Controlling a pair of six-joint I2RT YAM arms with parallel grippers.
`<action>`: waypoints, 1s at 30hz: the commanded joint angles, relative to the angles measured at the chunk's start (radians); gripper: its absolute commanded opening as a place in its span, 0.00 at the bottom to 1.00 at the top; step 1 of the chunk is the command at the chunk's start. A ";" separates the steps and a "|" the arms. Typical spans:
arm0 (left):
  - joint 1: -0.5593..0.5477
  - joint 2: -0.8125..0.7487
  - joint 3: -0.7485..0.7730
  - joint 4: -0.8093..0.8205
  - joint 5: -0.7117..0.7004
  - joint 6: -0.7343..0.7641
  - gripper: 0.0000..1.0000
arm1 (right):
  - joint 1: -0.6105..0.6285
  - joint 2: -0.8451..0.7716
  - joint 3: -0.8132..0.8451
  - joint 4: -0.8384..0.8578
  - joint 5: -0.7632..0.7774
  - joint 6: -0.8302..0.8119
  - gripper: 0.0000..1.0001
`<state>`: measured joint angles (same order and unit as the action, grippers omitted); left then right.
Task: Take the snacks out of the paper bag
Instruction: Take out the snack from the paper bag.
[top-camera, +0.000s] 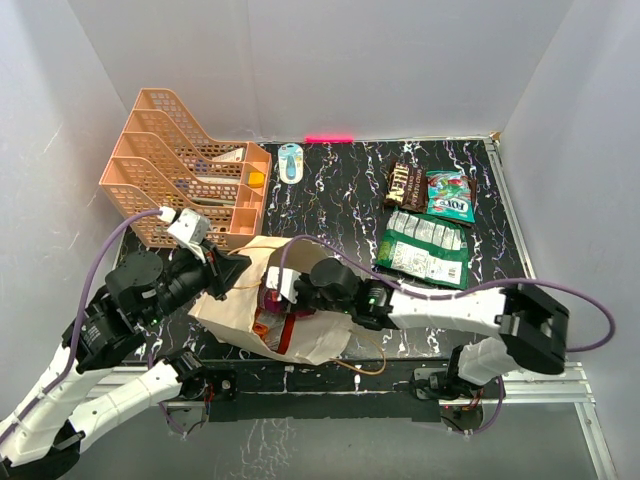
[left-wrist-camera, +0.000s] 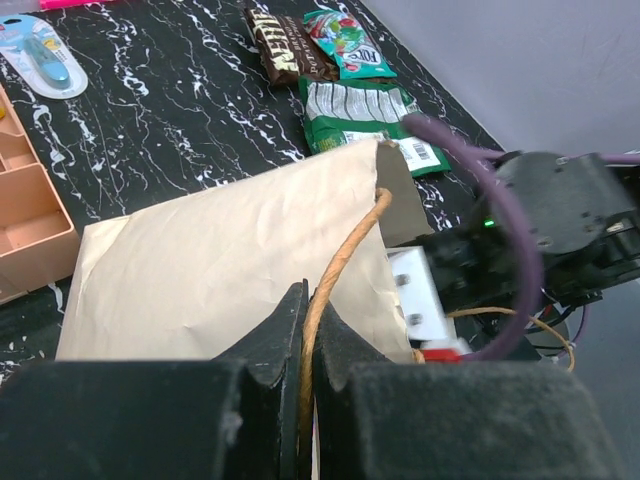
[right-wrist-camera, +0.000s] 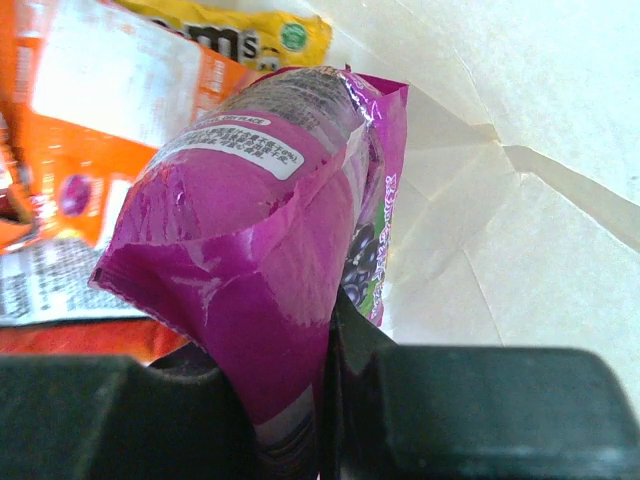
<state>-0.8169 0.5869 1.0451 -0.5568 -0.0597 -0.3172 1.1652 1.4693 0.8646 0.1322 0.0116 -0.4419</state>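
The beige paper bag (top-camera: 245, 300) lies on the table at the near middle, mouth toward the right arm; it also fills the middle of the left wrist view (left-wrist-camera: 200, 260). My left gripper (left-wrist-camera: 306, 320) is shut on its brown cord handle (left-wrist-camera: 345, 250) and holds it up. My right gripper (right-wrist-camera: 325, 340) is inside the bag, shut on the purple-magenta pouch (right-wrist-camera: 260, 230). Behind it lie an orange packet (right-wrist-camera: 90, 130) and a yellow packet (right-wrist-camera: 250, 35). Outside the bag lie a dark brown packet (top-camera: 405, 184), a small green packet (top-camera: 450, 195) and a large green packet (top-camera: 424, 248).
A peach tiered tray rack (top-camera: 190, 170) stands at the back left, close behind the bag. A small blue-and-white object (top-camera: 291, 161) lies at the back middle. White walls enclose the black marbled table (top-camera: 330, 200).
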 joint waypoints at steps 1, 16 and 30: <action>0.003 -0.016 -0.003 -0.021 -0.045 -0.008 0.01 | 0.007 -0.167 -0.013 0.056 -0.137 0.065 0.07; 0.003 -0.043 0.004 -0.048 -0.149 -0.031 0.01 | 0.006 -0.615 0.137 -0.329 -0.133 0.234 0.07; 0.002 -0.051 0.025 -0.080 -0.195 -0.001 0.01 | 0.005 -0.729 0.316 -0.561 0.513 0.273 0.07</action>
<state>-0.8169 0.5438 1.0451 -0.6128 -0.2295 -0.3424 1.1725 0.7376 1.1347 -0.4782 0.1268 -0.1608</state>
